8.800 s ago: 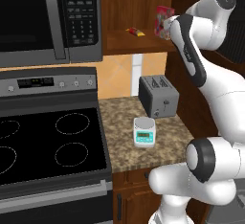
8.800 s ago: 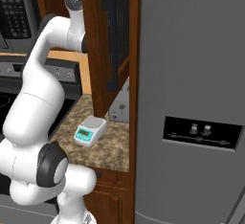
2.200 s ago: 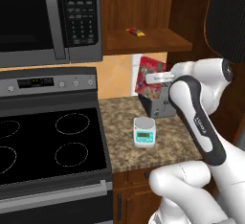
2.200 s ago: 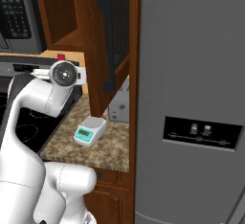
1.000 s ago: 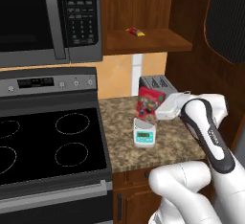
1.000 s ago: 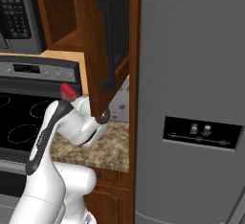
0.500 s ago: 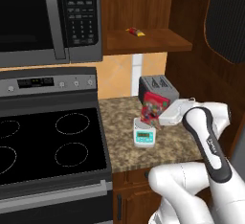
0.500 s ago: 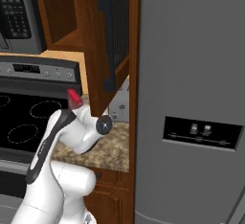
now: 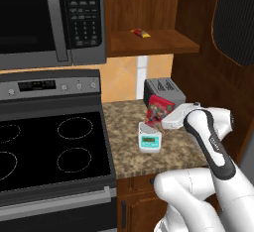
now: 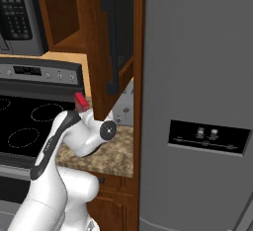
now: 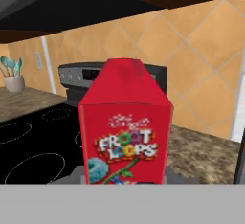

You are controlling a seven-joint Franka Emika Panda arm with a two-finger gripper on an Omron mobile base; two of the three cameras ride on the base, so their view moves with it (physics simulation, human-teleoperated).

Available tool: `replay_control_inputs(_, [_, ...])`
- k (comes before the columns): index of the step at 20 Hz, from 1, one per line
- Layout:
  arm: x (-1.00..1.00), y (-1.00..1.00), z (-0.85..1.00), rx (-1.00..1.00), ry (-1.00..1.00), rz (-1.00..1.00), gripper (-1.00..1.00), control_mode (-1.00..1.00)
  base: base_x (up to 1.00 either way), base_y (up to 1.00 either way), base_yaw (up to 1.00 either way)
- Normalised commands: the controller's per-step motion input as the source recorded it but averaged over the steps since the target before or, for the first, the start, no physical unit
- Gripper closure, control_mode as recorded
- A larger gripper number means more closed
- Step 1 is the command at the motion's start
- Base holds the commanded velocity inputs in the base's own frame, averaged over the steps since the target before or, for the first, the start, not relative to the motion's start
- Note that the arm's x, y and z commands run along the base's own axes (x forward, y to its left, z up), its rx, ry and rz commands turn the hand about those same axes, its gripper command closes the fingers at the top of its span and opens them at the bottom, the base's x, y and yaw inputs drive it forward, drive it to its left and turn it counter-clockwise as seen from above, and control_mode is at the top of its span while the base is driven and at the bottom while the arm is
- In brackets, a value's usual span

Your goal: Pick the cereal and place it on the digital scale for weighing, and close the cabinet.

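The cereal point(image 9: 158, 110) is a red box with a speckled print, tilted a little, directly over the back of the digital scale point(image 9: 150, 141). My gripper point(image 9: 161, 120) is shut on it from the right. In the hand view the cereal point(image 11: 125, 131) stands close in front, and a pale edge of my gripper shows beneath it. I cannot tell whether box and scale touch. The cereal's red top point(image 10: 80, 100) peeks out behind my arm. The cabinet door point(image 9: 236, 19) stands open at the upper right, with its dark handle point(image 10: 111, 45) seen edge-on.
A grey toaster point(image 9: 164, 90) stands right behind the cereal. A small yellow-red packet point(image 9: 140, 32) lies on the open cabinet shelf. The black stove point(image 9: 49, 146) and microwave point(image 9: 49, 18) are to the left. A grey fridge point(image 10: 197, 101) bounds the right.
The cereal, held in my gripper, has shifted a little and now hangs just over the scale. My arm has moved with it.
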Motion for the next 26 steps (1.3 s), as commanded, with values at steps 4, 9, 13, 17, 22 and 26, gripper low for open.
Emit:
replay_control_inputs(4, [0.42,-0.08,-0.17,0.0,0.01,-0.03,1.0,-1.0,0.0,0.0,0.0])
replay_control_inputs(9, [0.23,-0.08,-0.38,0.0,0.06,0.0,1.0,-1.0,0.0,0.0,0.0])
replay_control_inputs(13, [0.19,-0.01,-0.32,0.0,0.01,0.0,1.0,-1.0,0.0,0.0,0.0])
replay_control_inputs(17, [0.43,0.0,-0.41,-0.04,-0.11,-0.03,1.0,-1.0,0.0,0.0,0.0])
replay_control_inputs(22, [0.36,0.0,-0.31,-0.02,0.01,-0.05,1.0,-1.0,0.0,0.0,0.0])
replay_control_inputs(26, [0.41,0.03,-0.27,0.0,0.17,0.0,1.0,-1.0,0.0,0.0,0.0])
